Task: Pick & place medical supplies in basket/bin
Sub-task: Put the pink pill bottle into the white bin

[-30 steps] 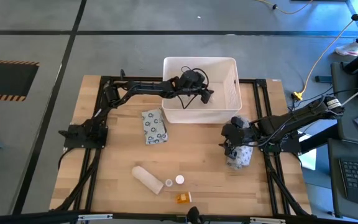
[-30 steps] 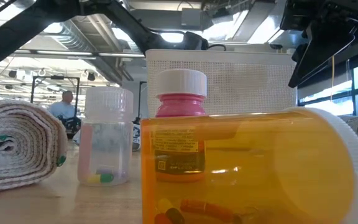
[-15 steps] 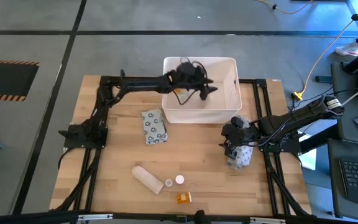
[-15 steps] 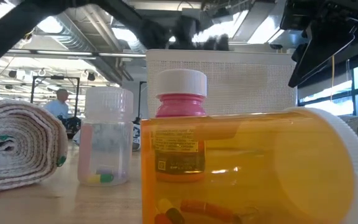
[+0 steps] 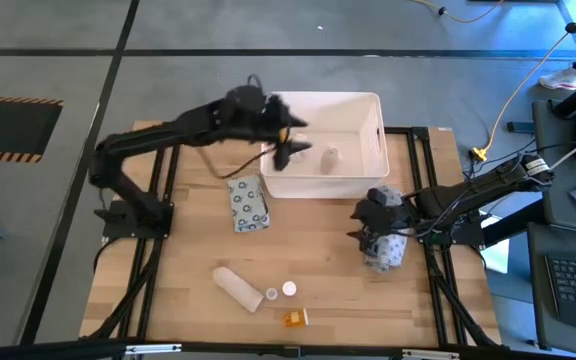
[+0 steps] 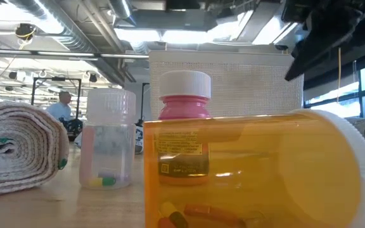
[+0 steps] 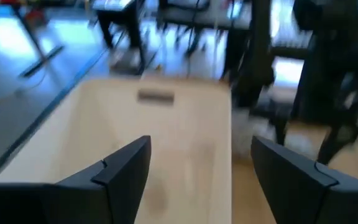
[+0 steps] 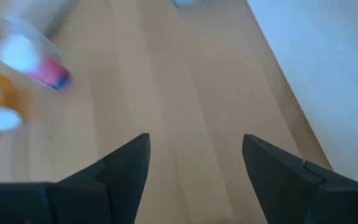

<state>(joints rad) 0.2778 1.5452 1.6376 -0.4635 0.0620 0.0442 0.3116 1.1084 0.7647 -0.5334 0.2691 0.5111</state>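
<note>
Moved since one second ago: left gripper [image 5: 290, 140] has swung from over the middle of the bin to its left rim, upper centre of the high view, and the arm has pulled back toward the upper left; two small pale items [image 5: 331, 155] now lie on the bin floor

Bin [image 5: 372, 110]: white rectangular tub, upper centre of the high view, slot handle on one wall; holds those two small pale items, kind cannot be told; nothing else seen inside

Supplies on the surface, outside the bin:
- grey packet printed with circles [image 5: 248, 203], just below the bin's lower left corner
- white roll [image 5: 238, 287], lower centre, lying on its side
- small white-capped bottle [image 5: 288, 290], just right of the roll
- orange pill bottle [image 5: 295, 318], near the lower edge, on its side, pills visible inside in the low view
- pale wrapped bundle [image 5: 392, 248], right of centre, under the right gripper

Left gripper: jaws spread, nothing between them

Right gripper [image 5: 372, 226]: right of centre, low over the bundle; jaws spread; in its wrist view only bare wood shows between them, so no grip is seen

Step in hand, as judged: left arm clearing the bin for another pick. Lift well clear of the rim before travelling; the packet is nearest. Being flat, it likely needs an edge pinch. Keep the arms apart at the bin
</note>
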